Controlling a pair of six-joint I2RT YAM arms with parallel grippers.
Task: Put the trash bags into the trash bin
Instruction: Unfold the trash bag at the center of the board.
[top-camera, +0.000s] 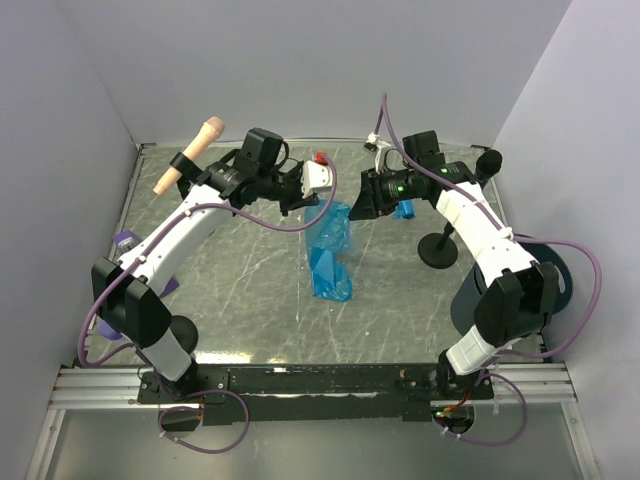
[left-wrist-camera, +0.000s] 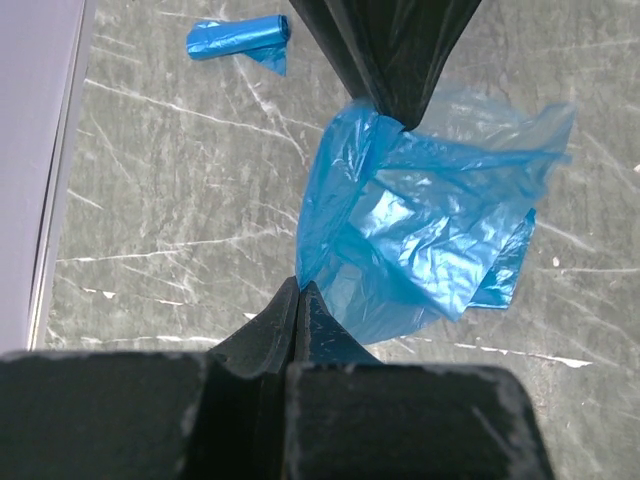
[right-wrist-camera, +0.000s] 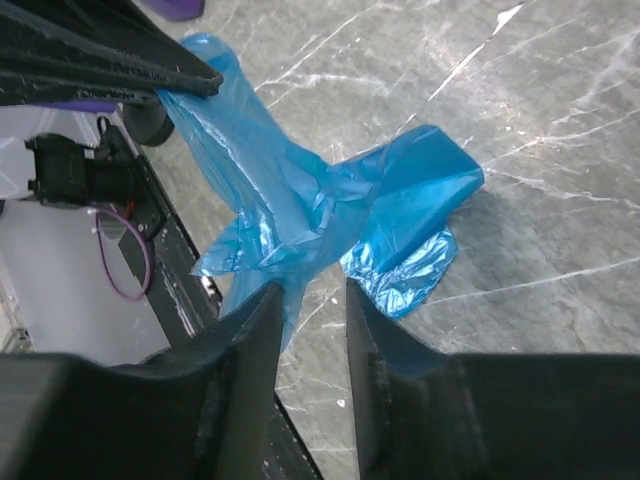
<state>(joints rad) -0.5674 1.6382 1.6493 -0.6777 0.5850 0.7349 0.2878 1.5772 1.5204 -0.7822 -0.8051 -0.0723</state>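
A long floppy blue trash bag (top-camera: 330, 262) hangs over the middle of the table, its lower end lying on the surface. My left gripper (top-camera: 312, 200) is shut on its upper edge (left-wrist-camera: 300, 288) and holds it up. My right gripper (top-camera: 358, 207) is open; the bag (right-wrist-camera: 310, 200) brushes one of its fingers (right-wrist-camera: 262, 310), and table shows through the gap between them. A small tight blue roll (top-camera: 405, 212) lies on the table behind the right gripper, and also shows in the left wrist view (left-wrist-camera: 238, 38). The dark navy trash bin (top-camera: 466, 298) stands at the right, partly hidden by the right arm.
A black round microphone-stand base (top-camera: 437, 250) stands between the bag and the bin. A microphone with a tan foam head (top-camera: 190, 155) stands at the back left. A purple object (top-camera: 125, 240) lies at the left edge. Grey walls close in the table.
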